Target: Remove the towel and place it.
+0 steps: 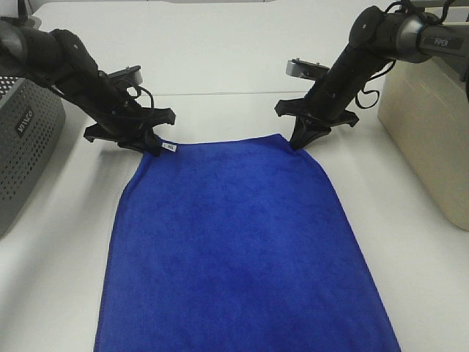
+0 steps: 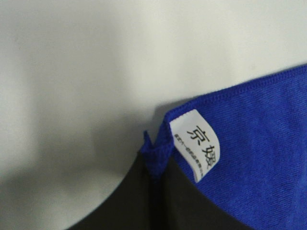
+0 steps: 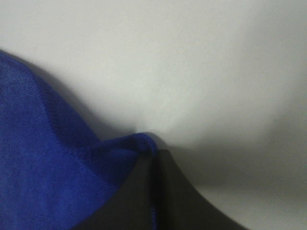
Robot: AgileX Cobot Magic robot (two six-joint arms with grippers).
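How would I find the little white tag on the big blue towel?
On the white table a large royal-blue plush towel lies spread flat. Follow its far short edge to the corner pinched by the black left gripper. There sits the small white fabric tag with dark print, the only white patch on the blue; the corner at the right gripper has none.

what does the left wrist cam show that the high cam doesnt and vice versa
Only the left wrist view: the print on the tag, and a corner fold of the towel pinched in the left claw. Only the high view: the right claw on the other corner, a grey basket, a beige bin. Both: blue towel, white tag, white table.
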